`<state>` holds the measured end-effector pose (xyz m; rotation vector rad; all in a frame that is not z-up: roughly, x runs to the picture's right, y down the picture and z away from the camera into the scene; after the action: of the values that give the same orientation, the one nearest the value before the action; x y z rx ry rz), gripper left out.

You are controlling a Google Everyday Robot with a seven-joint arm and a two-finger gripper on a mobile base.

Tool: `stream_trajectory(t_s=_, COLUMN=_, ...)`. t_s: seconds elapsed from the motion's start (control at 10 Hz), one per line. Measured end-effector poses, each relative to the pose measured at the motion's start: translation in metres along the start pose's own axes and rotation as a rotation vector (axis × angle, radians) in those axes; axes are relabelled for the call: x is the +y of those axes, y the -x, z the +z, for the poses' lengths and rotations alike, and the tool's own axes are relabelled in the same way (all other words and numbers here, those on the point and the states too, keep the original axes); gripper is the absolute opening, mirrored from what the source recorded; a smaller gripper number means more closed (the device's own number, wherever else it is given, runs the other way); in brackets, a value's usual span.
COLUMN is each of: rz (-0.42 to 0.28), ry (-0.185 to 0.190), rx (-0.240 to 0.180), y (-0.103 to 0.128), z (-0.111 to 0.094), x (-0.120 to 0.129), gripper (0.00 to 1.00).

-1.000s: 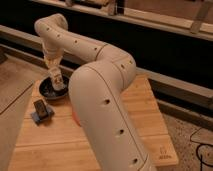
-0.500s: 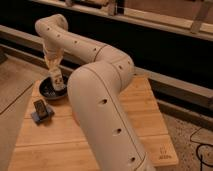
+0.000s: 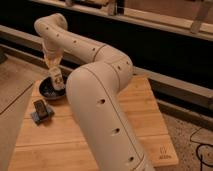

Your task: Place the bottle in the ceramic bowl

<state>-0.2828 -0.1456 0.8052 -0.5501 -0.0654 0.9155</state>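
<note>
A pale wooden desk (image 3: 140, 120) stands on a speckled floor before a dark wall with rails. The end effector (image 3: 56, 80) is held above the ceramic bowl (image 3: 46, 91) near the desk's far left corner, where the bottle (image 3: 58, 82) sits; I cannot tell its grip. A small dark block (image 3: 41, 109) lies nearby.

Hidden behind the big white arm (image 3: 102, 107): much of the wooden surface (image 3: 145, 125) and the right rim of the ceramic bowl (image 3: 48, 90); too blurred to separate: pincer (image 3: 57, 81) from bottle (image 3: 58, 85) over the bowl.
</note>
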Motion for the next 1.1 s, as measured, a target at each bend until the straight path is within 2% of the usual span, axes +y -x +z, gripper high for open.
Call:
stream_trajectory(t_s=0.6, rz=0.010, ry=-0.007, rx=0.013, y=-0.0019, z=0.0021, x=-0.0047, gripper=0.71)
stream_trajectory(t_s=0.7, rz=0.014, ry=-0.007, rx=0.015, y=-0.0027, z=0.0032, x=-0.0054, gripper=0.74)
stream_trajectory(t_s=1.1, rz=0.022, ry=-0.002, rx=0.021, y=-0.0043, z=0.0061, x=-0.0063, gripper=0.74)
